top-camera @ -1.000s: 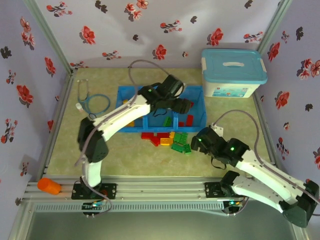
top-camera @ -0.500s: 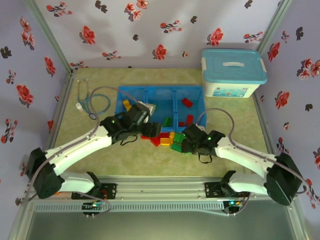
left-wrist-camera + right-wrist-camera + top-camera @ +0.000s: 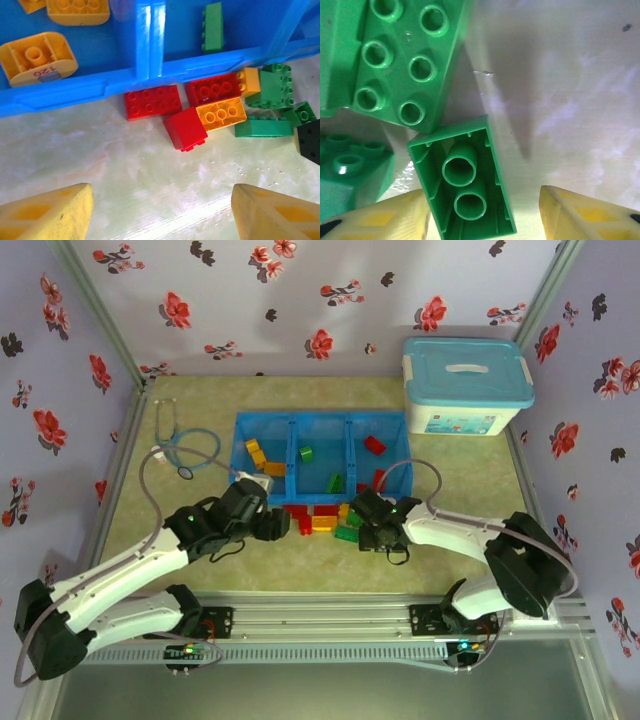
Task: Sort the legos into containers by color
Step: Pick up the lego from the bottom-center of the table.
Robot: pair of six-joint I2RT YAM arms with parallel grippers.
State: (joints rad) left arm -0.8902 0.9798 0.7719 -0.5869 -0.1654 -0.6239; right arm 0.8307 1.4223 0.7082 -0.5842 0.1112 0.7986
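Note:
The blue tray (image 3: 320,417) holds orange-yellow legos (image 3: 257,453) in its left compartment, green ones (image 3: 307,454) in the middle and red ones (image 3: 374,444) at the right. Loose red (image 3: 152,101), orange (image 3: 221,112) and green (image 3: 263,126) legos lie on the table against the tray's front wall (image 3: 100,86). My left gripper (image 3: 275,525) hovers just left of the pile, open, with bare table between its fingers (image 3: 45,215). My right gripper (image 3: 485,212) is open around an upside-down green lego (image 3: 462,185); the left finger (image 3: 375,217) touches it, and the right finger (image 3: 590,215) stands apart.
A studs-up green brick (image 3: 405,60) lies just beyond the straddled one, with another (image 3: 350,165) to its left. A white box with a light-blue lid (image 3: 465,385) stands at the back right. A stethoscope (image 3: 185,445) lies left of the tray.
My left arm has pulled back out of the tray to the table in front of it. The right arm has reached left to the green bricks, and its jaws have narrowed around one.

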